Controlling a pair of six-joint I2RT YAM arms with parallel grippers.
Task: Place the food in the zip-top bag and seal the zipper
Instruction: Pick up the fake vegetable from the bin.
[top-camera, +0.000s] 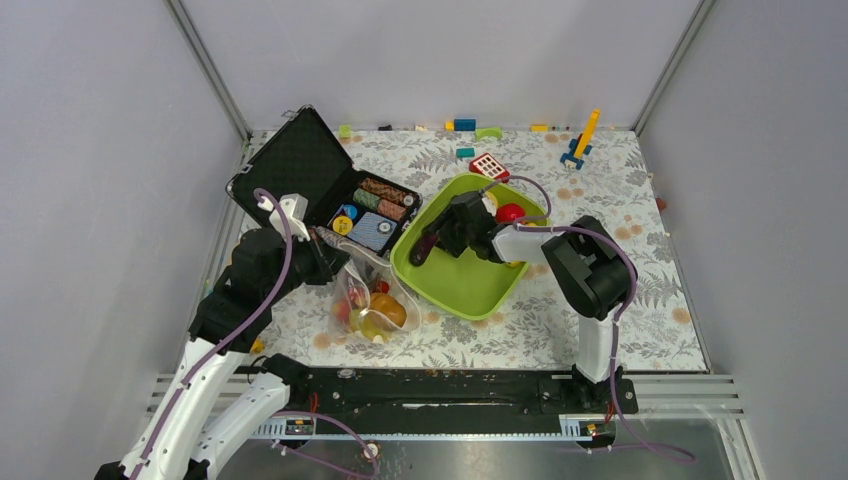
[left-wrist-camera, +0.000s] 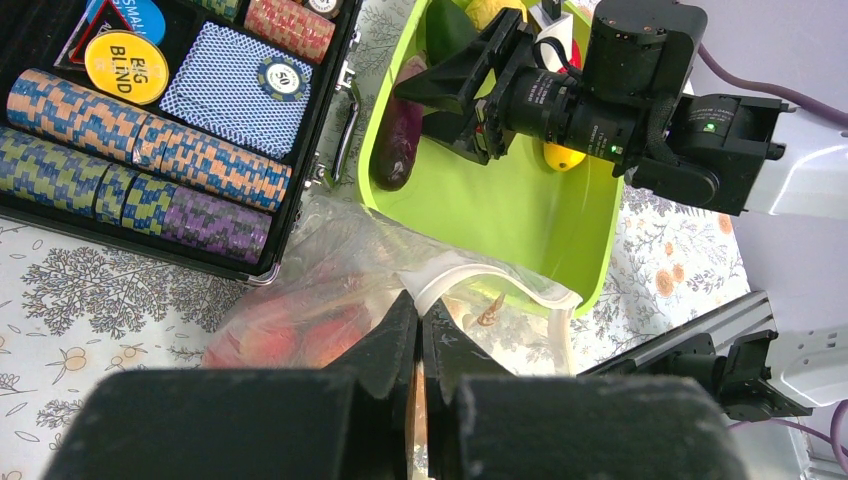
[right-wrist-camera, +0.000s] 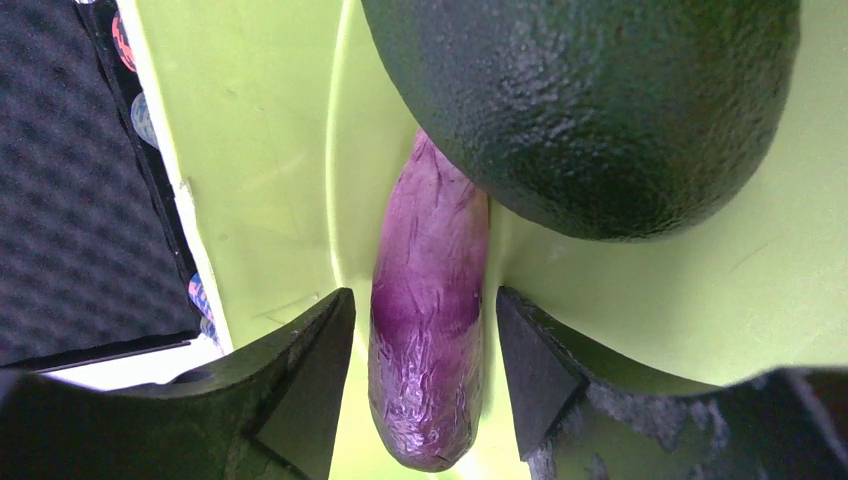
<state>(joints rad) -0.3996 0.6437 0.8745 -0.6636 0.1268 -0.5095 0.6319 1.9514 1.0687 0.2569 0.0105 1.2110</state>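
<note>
Table (top-camera: 620, 300): a floral cloth covers the work surface, with both arms reaching in from the near edge.
Poker case (top-camera: 300, 160): lies open at the left, striped chips and cards inside; no part of the job.
Tray (top-camera: 470, 290): lime-green, set just right of the bag and holding the food not yet packed.
Zip-top bag (top-camera: 365, 300): lies between case and tray, mouth towards the tray, with red and orange pieces already inside.
Left gripper (left-wrist-camera: 418, 350): fingers pressed together on the bag's mouth edge, apparently to hold the opening up and steady for loading.
Right gripper (right-wrist-camera: 425, 350): low in the tray's left corner, fingers spread either side of the eggplant with only thin gaps showing; a pickup looks to be the step in hand.
Avocado (right-wrist-camera: 590, 100): dark and pebbled, lying against the eggplant's far end.
Eggplant (right-wrist-camera: 430, 250): purple, lying lengthwise along the tray wall.
Zipper (left-wrist-camera: 470, 275): whitish strip curling wide open, sealing not yet begun.
</note>
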